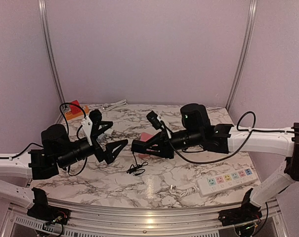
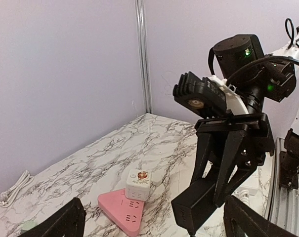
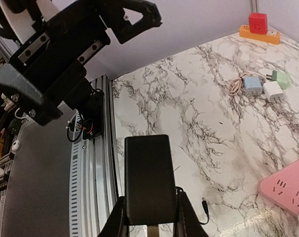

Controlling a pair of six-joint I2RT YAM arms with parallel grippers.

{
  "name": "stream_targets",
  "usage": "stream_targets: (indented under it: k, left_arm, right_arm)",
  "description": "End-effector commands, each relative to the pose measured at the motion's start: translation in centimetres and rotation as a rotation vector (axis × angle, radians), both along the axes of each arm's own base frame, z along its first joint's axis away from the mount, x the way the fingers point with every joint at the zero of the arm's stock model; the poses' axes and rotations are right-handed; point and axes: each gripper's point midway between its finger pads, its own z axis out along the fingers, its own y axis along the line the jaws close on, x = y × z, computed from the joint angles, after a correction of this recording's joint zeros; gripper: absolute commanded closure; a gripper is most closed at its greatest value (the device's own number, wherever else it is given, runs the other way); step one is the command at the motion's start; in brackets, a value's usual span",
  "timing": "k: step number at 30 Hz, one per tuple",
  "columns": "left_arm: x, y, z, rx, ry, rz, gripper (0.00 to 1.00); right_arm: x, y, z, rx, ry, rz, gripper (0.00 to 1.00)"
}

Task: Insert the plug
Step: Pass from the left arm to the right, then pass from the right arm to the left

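Observation:
The plug (image 3: pixel 148 177) is a black adapter block, and my right gripper (image 3: pixel 150 224) is shut on its right end. In the top view the plug (image 1: pixel 139 146) hangs above the middle of the table, with its thin cable (image 1: pixel 137 168) trailing down to the marble. My left gripper (image 1: pixel 114 139) faces it from the left, open and holding nothing. In the left wrist view the plug (image 2: pixel 198 207) sits between the right gripper's fingers (image 2: pixel 228 163), close to my left gripper (image 2: pixel 154 228). A pink triangular power strip (image 2: pixel 122 212) with a white cube socket (image 2: pixel 138 184) lies just behind. The plug's prongs are hidden.
A white power strip (image 1: pixel 227 180) lies at the front right with its cord coiled beside it. An orange strip with a red cube (image 3: pixel 258 29) stands in the far left corner. Several small chargers (image 3: pixel 263 86) lie near it. The aluminium rail (image 3: pixel 92 168) edges the table front.

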Motion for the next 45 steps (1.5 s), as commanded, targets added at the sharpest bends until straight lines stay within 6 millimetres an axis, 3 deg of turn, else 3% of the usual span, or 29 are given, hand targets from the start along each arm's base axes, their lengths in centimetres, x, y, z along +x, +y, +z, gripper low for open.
stream_targets:
  k: [1, 6, 12, 18, 28, 31, 45]
  left_arm:
    - [-2.5, -1.2, 1.1, -0.114, 0.099, -0.255, 0.01]
    - [-4.5, -3.5, 0.6, -0.089, 0.156, -0.451, 0.02]
    - [-6.4, -5.8, -0.5, -0.047, 0.221, -0.637, 0.14]
    - [-6.2, -6.3, -0.5, -0.044, 0.229, -0.649, 0.24]
    - [-5.2, -6.7, -1.4, -0.031, 0.252, -0.625, 0.25]
    - [-5.0, -6.8, -1.9, -0.023, 0.262, -0.622, 0.32]
    - [-5.0, -7.0, -1.2, -0.036, 0.257, -0.639, 0.46]
  right_arm:
    - [-0.4, -1.0, 3.8, 0.130, -0.220, 0.024, 1.00]
    - [-1.4, -2.1, 4.6, 0.171, -0.276, 0.036, 1.00]
    - [-2.5, -2.7, 4.7, 0.200, -0.289, 0.073, 1.00]
    - [-3.5, -2.6, 4.3, 0.212, -0.274, 0.130, 1.00]
    - [-5.3, -2.6, 4.5, 0.266, -0.281, 0.214, 1.00]
    - [-5.8, -2.9, 4.7, 0.280, -0.286, 0.231, 1.00]
    - [-5.7, -2.9, 3.2, 0.255, -0.287, 0.232, 1.00]
